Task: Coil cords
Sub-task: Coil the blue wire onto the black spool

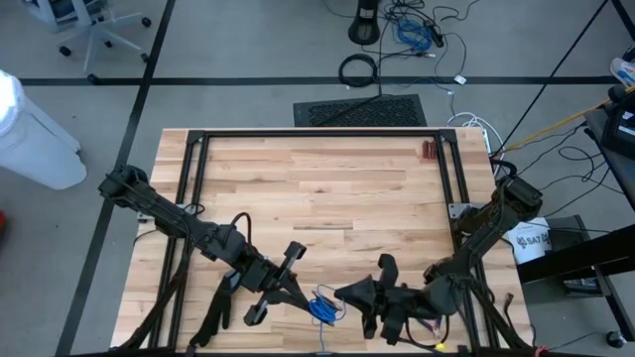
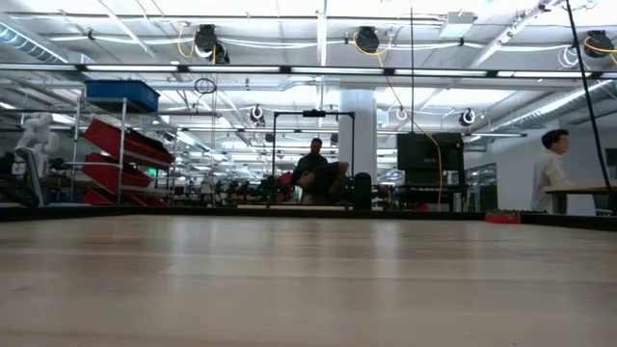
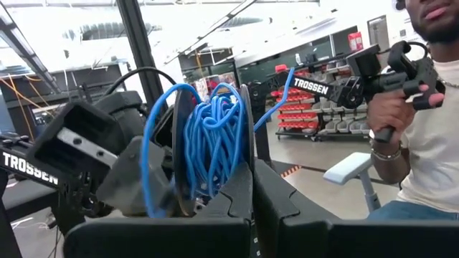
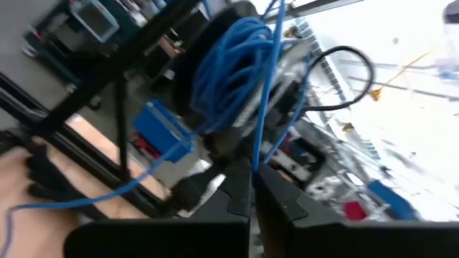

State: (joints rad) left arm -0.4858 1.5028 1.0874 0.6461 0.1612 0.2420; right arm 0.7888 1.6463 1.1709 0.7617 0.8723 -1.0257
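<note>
While both arms meet at the near edge of the desk, the scene reads so:

Cord: a thin bright blue cord (image 1: 321, 308) lies bunched in loose loops near the front edge of the pale wooden plank desk (image 1: 317, 188), between the two tools. In the left wrist view the cord (image 3: 211, 143) is wound many times around a dark round spool with flat side discs (image 3: 179, 147), one strand arcing away from it. In the right wrist view the cord's windings (image 4: 233, 61) show again, with a blue bin in the room behind.

Left tool: the left tool (image 1: 281, 288) sits just beside the cord, on the side of the desk's left rail; its dark fingers (image 3: 237, 197) are pressed together and pinch the spool's rim.

Right tool: the right tool (image 1: 347, 295) sits just on the other side of the cord; its fingers (image 4: 240, 190) are closed narrow, with one blue strand running down between their tips.

Beyond the desk: a person's hand (image 3: 391, 107) grips a dark handle.
</note>
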